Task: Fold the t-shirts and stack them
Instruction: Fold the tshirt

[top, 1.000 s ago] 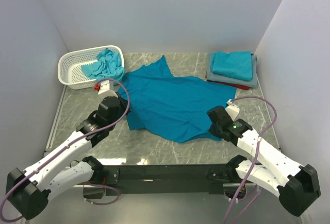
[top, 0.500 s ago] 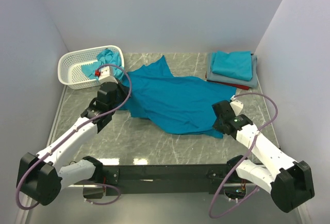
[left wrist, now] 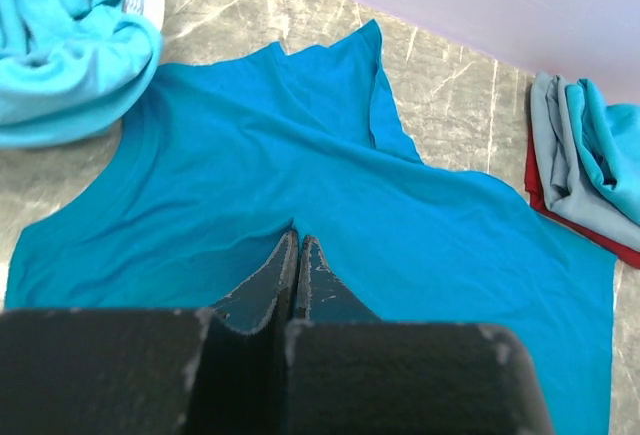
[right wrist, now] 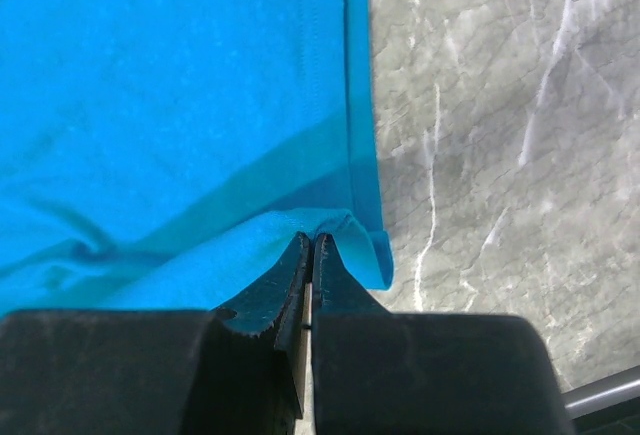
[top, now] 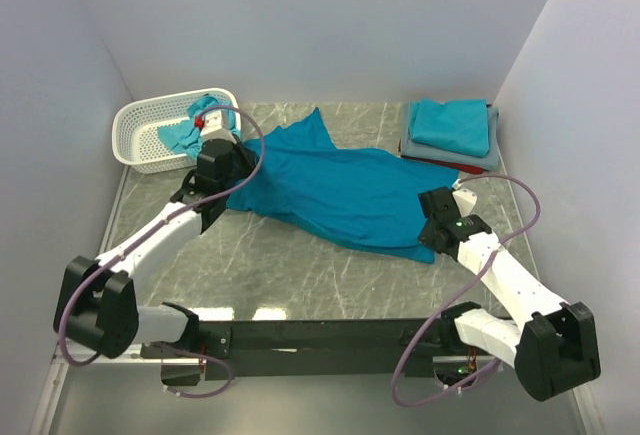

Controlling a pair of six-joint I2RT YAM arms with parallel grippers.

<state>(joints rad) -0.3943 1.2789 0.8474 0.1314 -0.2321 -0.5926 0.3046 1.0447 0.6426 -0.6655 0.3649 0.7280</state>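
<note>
A teal-blue t-shirt (top: 335,190) lies spread across the middle of the table. It also shows in the left wrist view (left wrist: 300,175) and the right wrist view (right wrist: 170,105). My left gripper (top: 232,167) is shut on the shirt's left edge, near the basket; its jaws (left wrist: 298,240) pinch the cloth. My right gripper (top: 438,217) is shut on the shirt's right hem corner (right wrist: 312,240). A stack of folded shirts (top: 452,133), turquoise on grey on red, sits at the back right.
A white lattice basket (top: 150,125) with crumpled turquoise shirts (top: 205,120) stands at the back left. The marble table (top: 300,275) is walled on three sides. The folded stack also shows at the right of the left wrist view (left wrist: 590,165).
Both grippers have moved away from me with the shirt's near edge, pulling it back and flatter. The left one has gone towards the basket, the right one towards the stack.
</note>
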